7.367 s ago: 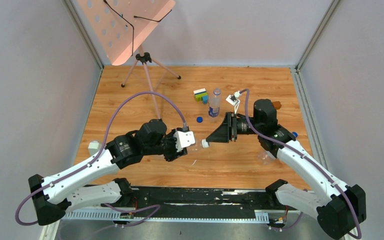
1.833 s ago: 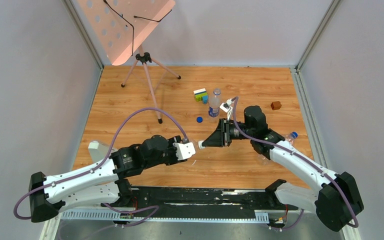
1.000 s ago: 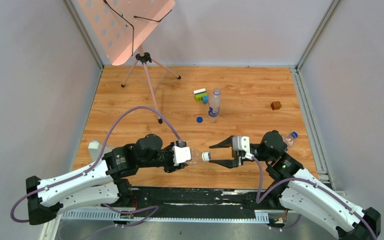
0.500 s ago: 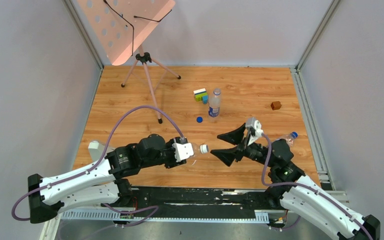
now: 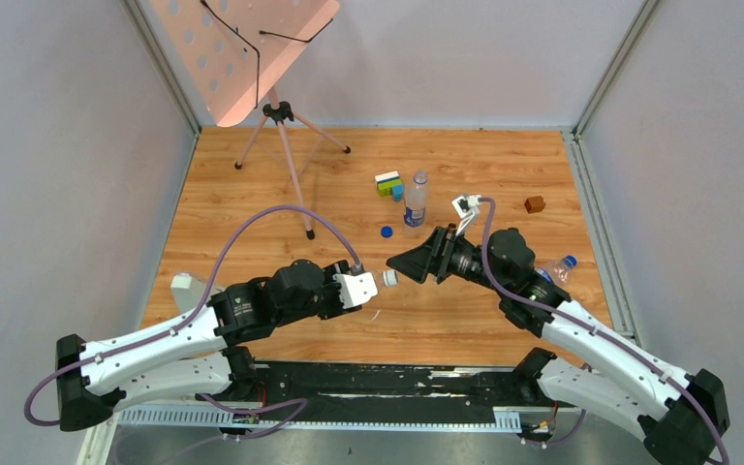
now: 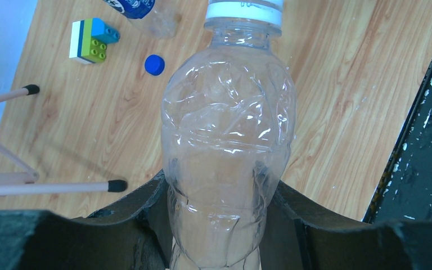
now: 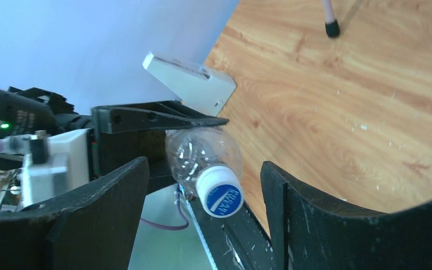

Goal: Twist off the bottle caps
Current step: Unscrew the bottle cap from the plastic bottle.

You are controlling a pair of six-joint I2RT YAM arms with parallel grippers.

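Observation:
My left gripper [image 6: 219, 183] is shut on the lower body of a clear, unlabelled bottle [image 6: 228, 140]. The bottle is held level above the table with its neck pointing right. Its white cap [image 7: 219, 191], printed blue on top, is on the neck [image 5: 388, 278]. My right gripper [image 7: 205, 169] stands open with one black finger on each side of that cap, touching neither side. From above, the right gripper [image 5: 412, 263] comes in from the upper right and meets the left gripper [image 5: 363, 289] at mid-table.
A blue-labelled bottle [image 5: 415, 203] stands behind, with a loose blue cap [image 5: 386, 232] and a toy block cluster [image 5: 388, 184] near it. Another bottle [image 5: 554, 268] lies at the right. A brown cube [image 5: 535, 204] and a tripod stand [image 5: 281, 136] are at the back.
The right gripper drew back to the right, turned at the wrist and has come back round the white cap from the upper right. The left gripper keeps its hold on the bottle.

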